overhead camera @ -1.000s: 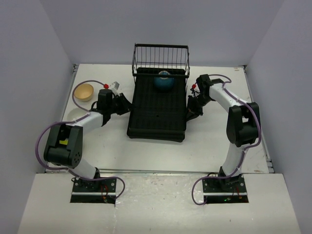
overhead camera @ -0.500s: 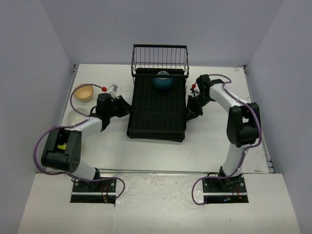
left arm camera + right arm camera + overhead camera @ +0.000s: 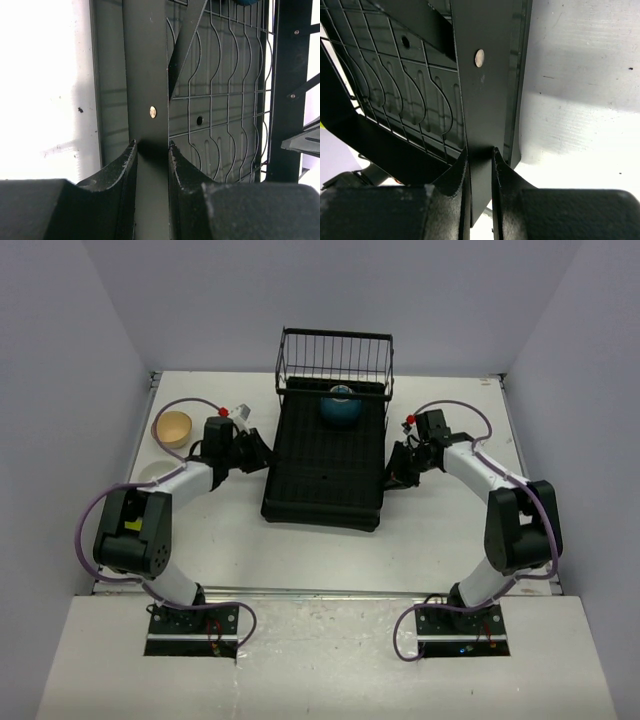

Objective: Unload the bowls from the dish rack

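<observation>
The black ribbed dish rack [image 3: 322,468] lies mid-table with its wire basket [image 3: 335,358] at the far end. One dark blue bowl [image 3: 340,407] sits in the rack by the basket. A cream bowl [image 3: 173,427] stands on the table at the far left. My left gripper [image 3: 262,452] is shut on the flat black bar of the rack's left side [image 3: 145,75]; it shows in the left wrist view [image 3: 151,150]. My right gripper [image 3: 392,468] is shut on the rack's right side bar [image 3: 487,95]; it shows in the right wrist view [image 3: 480,155]. A lime bowl is partly in view under my left arm.
A pale round bowl [image 3: 148,474] lies by the left wall, partly behind my left arm. White walls close in the table at left, right and back. The rack's wire grid [image 3: 220,100] fills the left wrist view beyond the bar.
The rack's far end with the basket and blue bowl has shifted slightly right. My right arm swung its elbow out to the right; my left gripper kept its hold on the rack's left side.
</observation>
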### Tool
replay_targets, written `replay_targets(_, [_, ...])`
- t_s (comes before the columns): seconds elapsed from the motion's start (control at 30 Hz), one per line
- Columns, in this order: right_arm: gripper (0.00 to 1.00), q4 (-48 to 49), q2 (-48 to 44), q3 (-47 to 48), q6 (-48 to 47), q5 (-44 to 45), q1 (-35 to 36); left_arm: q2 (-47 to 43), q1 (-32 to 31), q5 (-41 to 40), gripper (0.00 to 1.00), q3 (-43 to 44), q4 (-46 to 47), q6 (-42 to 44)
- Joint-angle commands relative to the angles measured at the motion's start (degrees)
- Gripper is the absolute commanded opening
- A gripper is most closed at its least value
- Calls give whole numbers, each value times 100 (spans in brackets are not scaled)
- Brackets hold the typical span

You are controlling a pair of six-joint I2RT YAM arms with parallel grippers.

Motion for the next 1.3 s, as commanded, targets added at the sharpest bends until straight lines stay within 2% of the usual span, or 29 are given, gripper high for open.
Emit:
replay_targets(0.0, [0,423,95,-432,573,290,-241,584,-54,-12,25,-320,-1998,163])
replay_targets(0.23, [0,642,43,-740,660,202,-241,435,43,-179,27,-530,-2043,198])
replay_targets(0.33, [0,862,-97,-1161,774,97,-162,670,113,-145,27,-426,-2086,338])
replay_targets(0.6, [0,1126,-361,-1821,924,132,154,1401,202,-92,27,583,-2262,523])
replay_targets(0.93, [0,1310,-634,-2181,1275,140,672,1901,193,-109,27,1130,-2429,567])
replay_targets(1.27, [0,2048,-889,-3122,1916,9,1253,2693,202,-215,27,2473,-2851,769])
